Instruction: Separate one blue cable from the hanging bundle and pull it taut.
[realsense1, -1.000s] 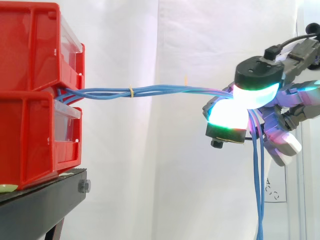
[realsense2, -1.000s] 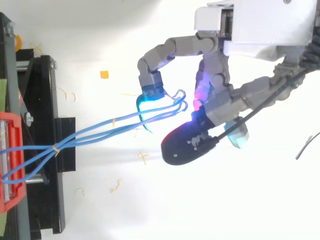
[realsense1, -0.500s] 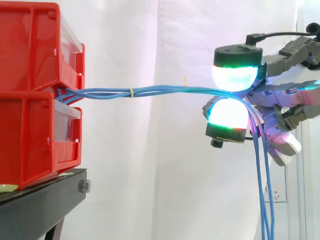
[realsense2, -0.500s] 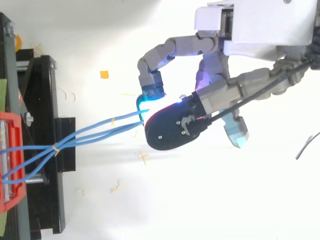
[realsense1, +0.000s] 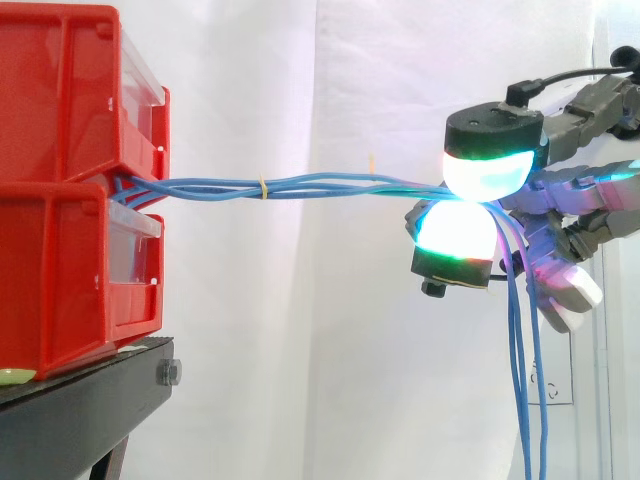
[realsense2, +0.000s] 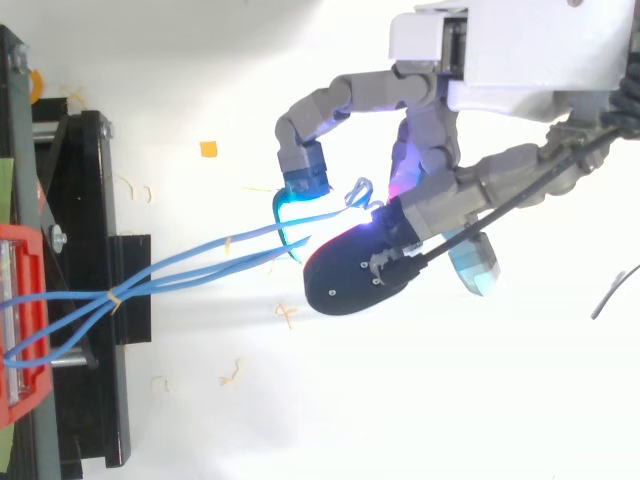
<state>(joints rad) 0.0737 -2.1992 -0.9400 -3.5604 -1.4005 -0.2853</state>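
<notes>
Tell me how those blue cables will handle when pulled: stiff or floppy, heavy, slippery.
Probably floppy: past the hand, the blue cables drop straight down. Likely light, since they span from the red bins with barely any sag. They may move together rather than singly, being gathered by a yellow tie and pinched between the fingertips.

No legible text or markings

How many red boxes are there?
2. The upper red bin sits stacked on the lower red bin, both on the black stand at the side view's left. More could be hidden behind them.
</notes>
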